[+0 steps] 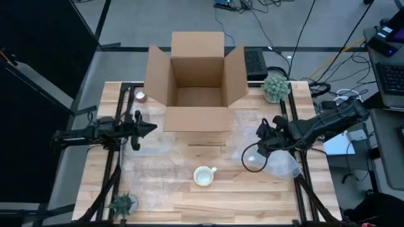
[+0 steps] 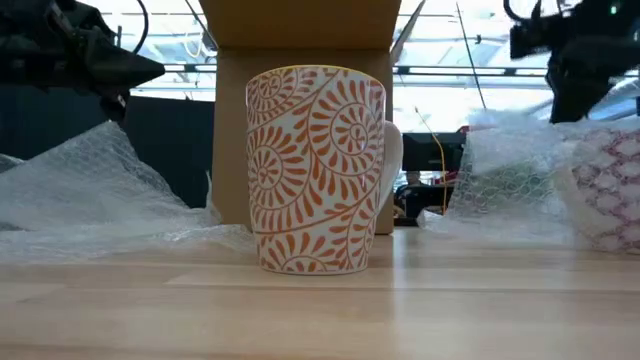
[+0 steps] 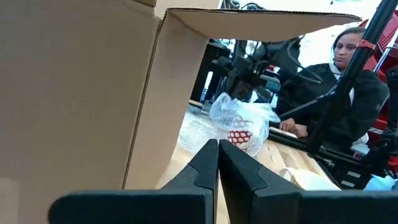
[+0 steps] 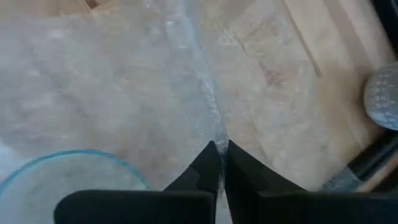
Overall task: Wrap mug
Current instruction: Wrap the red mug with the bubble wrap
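A white mug with orange swirls [image 1: 204, 176] [image 2: 315, 170] stands upright on its base near the table's front middle, touched by nothing. Right of it lies crumpled bubble wrap [image 1: 281, 165], bunched over a red-patterned mug [image 2: 610, 190] and a round rim [image 1: 252, 161]. My right gripper [image 1: 260, 141] [image 4: 219, 148] is above that bundle, shut on the wrap. My left gripper [image 1: 153, 128] [image 3: 217, 146] hovers left of the cardboard box [image 1: 196, 82], shut with nothing in it. A second bubble wrap sheet [image 1: 154, 165] lies flat at the left. My right gripper pinches a raised ridge of the bubble wrap [image 4: 214, 132] between its two fingers, coming from above and slanting down. The ridge runs on away from the fingertips. The wrap hangs gathered below the fingers [image 3: 239, 115] over the red-patterned mug, its lower part on the table.
The open cardboard box stands at the far middle with its flaps spread. A potted plant [image 1: 276, 87] is at the far right, a small plant [image 1: 123, 203] at the near left, a small round thing [image 1: 140, 96] left of the box. A person [image 3: 348, 93] sits beyond the table.
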Robot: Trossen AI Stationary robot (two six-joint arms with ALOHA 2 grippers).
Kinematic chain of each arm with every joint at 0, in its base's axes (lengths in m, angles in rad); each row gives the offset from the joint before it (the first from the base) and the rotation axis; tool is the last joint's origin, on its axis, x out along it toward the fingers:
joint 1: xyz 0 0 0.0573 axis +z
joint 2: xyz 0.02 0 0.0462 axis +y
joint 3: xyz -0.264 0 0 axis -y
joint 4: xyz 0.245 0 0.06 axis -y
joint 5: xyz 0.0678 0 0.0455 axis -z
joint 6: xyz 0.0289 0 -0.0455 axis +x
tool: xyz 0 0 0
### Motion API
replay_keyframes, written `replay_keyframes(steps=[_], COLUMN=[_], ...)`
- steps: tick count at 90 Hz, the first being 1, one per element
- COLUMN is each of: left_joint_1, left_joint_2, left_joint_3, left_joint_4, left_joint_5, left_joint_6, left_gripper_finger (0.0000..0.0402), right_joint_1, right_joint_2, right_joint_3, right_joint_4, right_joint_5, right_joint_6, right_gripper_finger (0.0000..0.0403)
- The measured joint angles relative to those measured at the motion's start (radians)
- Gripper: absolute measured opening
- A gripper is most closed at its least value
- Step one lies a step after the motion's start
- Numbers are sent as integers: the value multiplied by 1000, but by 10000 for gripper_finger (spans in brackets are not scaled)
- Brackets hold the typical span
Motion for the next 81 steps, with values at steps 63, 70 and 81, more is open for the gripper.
replay_keyframes(steps=[63,70,81], left_joint_1=[0,0,0], left_joint_2=[147,217,347], left_joint_3=[0,0,47], left_joint_4=[278,376,427], left_joint_5=[-12,-13,-14], left_joint_6=[41,63,71], left_gripper_finger=[0,0,0], right_joint_1=[-76,-87,-98], right_joint_2=[-51,-78,-130], right_joint_3=[-80,-80,-70], right_joint_4=[82,82,75], right_joint_5=[-40,-43,-56], right_joint_6=[1,-1,-17], right_gripper_finger=[193,212,230])
